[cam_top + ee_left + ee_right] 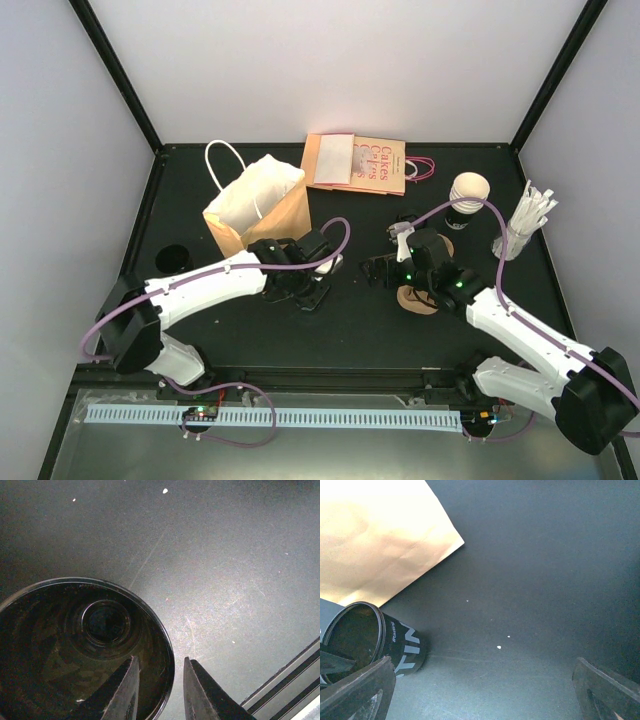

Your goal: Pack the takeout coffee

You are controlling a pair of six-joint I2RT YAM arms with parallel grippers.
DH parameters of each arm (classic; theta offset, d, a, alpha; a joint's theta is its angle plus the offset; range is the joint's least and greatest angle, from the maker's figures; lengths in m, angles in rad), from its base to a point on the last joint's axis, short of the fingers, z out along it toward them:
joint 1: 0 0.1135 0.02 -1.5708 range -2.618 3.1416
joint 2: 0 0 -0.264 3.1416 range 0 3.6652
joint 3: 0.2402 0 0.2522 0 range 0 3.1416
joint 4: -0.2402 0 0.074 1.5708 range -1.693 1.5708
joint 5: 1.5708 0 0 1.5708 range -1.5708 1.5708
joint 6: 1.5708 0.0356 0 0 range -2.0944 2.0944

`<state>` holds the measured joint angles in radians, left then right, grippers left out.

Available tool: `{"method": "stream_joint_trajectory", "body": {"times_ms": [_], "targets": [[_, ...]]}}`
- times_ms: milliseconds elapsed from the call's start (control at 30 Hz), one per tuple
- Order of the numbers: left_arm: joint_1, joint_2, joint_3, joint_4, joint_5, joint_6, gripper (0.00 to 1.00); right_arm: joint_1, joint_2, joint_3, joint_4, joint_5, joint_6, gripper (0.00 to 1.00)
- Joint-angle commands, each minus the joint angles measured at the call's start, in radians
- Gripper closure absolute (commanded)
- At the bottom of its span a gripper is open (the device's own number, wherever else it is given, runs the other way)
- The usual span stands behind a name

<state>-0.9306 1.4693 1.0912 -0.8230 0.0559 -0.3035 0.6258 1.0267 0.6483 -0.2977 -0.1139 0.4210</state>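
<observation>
A: Start nearest the bases. What is the left end effector (160, 665) doing?

B: It is out over the middle of the counter (350, 325), at the takeout coffee (75, 645). One finger lies inside the black cup's open mouth and the other sits just outside the rim, with only a narrow gap between them. Whether they actually pinch the rim, I cannot tell.

A: And the coffee itself?

B: It is on the counter near the brown paper bag (255, 210), off the bag's near right corner. Its wall is black with white lettering.

A: The right end effector (483, 680)?

B: Its jaws are spread wide with nothing between them, and it faces the coffee from the right. Its arm passes over the brown pulp carrier (418, 298).

A: Further back?

B: A second black cup (468, 193), pale on top, stands at the right. Beside it is a clear glass of white straws (530, 205). Against the far edge lies a flat printed bag (358, 163) with pink handles.
</observation>
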Motion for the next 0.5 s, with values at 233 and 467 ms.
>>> {"method": "stream_joint_trajectory", "body": {"times_ms": [233, 467], "targets": [[-0.008, 0.02, 0.037, -0.035, -0.012, 0.001, 0.91, -0.005, 0.0, 0.016, 0.012, 0.007, -0.007, 0.01], [-0.021, 0.009, 0.084, -0.097, -0.041, 0.009, 0.98, -0.007, 0.007, 0.01, 0.019, -0.006, -0.008, 0.01]]}}
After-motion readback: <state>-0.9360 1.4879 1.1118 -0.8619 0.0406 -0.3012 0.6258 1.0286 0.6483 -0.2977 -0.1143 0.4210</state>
